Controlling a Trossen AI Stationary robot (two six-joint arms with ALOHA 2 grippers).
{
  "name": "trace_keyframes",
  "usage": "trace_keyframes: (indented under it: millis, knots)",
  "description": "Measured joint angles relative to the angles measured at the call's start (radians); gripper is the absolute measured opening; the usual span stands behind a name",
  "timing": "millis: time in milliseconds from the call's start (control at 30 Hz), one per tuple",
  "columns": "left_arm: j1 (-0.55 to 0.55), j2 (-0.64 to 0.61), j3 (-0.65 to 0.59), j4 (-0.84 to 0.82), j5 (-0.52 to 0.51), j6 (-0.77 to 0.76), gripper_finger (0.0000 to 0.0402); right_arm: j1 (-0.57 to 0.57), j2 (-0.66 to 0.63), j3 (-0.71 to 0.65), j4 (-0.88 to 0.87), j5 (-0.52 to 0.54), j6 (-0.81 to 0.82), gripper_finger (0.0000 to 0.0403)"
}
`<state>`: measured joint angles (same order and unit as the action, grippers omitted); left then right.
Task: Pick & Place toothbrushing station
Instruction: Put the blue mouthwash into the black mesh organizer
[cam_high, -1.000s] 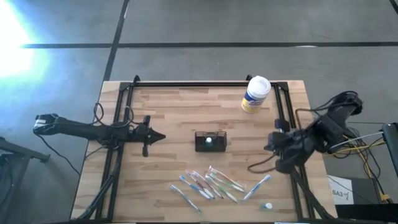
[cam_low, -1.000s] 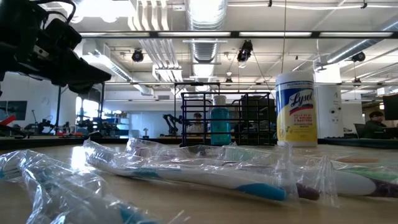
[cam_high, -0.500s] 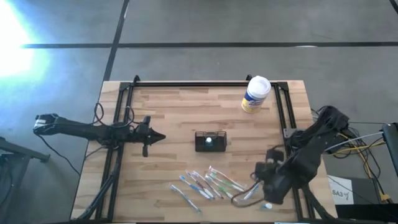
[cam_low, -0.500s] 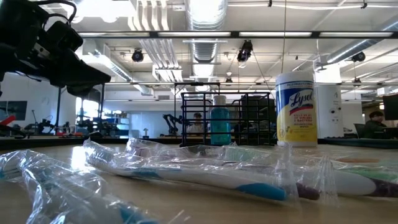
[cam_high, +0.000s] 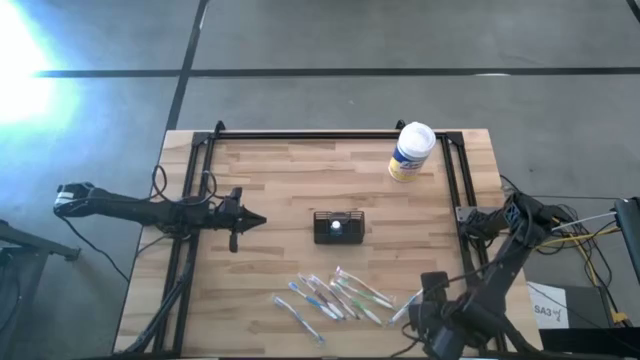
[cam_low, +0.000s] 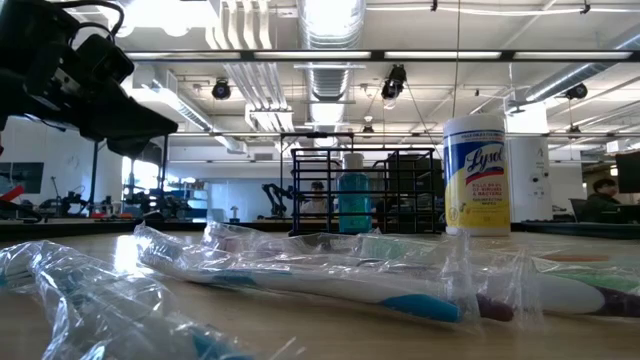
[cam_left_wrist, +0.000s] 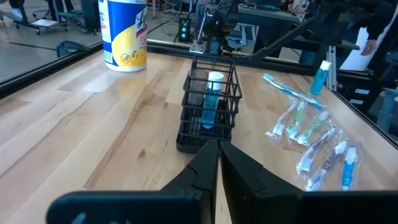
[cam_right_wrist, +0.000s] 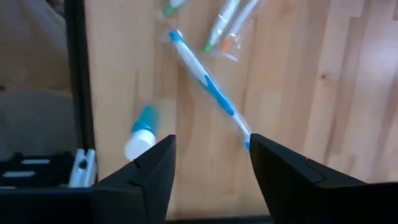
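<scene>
The one clear word is the blue "Lysol" brand name on the yellow-and-white canister (cam_low: 477, 175) standing upright on the bench (cam_low: 600, 330), its smaller print too fine to read.

Overhead, table-level, two wrists — shared toothbrushes (cam_high: 335, 295)

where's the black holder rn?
High view: the holder sits mid-table, just above the toothbrushes and down-left of the canister. The left gripper points at it from the left.

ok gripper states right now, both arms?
Left gripper: shut, empty, short of the toothbrushing station.
Right gripper: open, holding nothing, above a wrapped blue toothbrush.
</scene>
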<state>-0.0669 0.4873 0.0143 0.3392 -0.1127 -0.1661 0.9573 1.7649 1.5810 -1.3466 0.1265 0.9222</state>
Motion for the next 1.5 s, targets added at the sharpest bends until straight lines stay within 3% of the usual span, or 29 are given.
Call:
trace_keyframes:
  millis: [400, 1333, 1500]
  knots:
    - [0.000, 0.000, -0.003, -0.002, 0.000, 0.006, 0.0023, 0.104, 0.027, -0.003, 0.093, 0.049, 0.080, 0.0247]
    - [0.000, 0.000, -0.003, -0.004, 0.016, 0.010, 0.0023, 0.106, 0.116, -0.033, 0.158, 0.022, 0.031, 0.0224]
    - [0.000, 0.000, -0.003, -0.004, 0.016, 0.010, 0.0023, 0.106, 0.116, -0.069, 0.157, -0.026, 0.052, 0.0224]
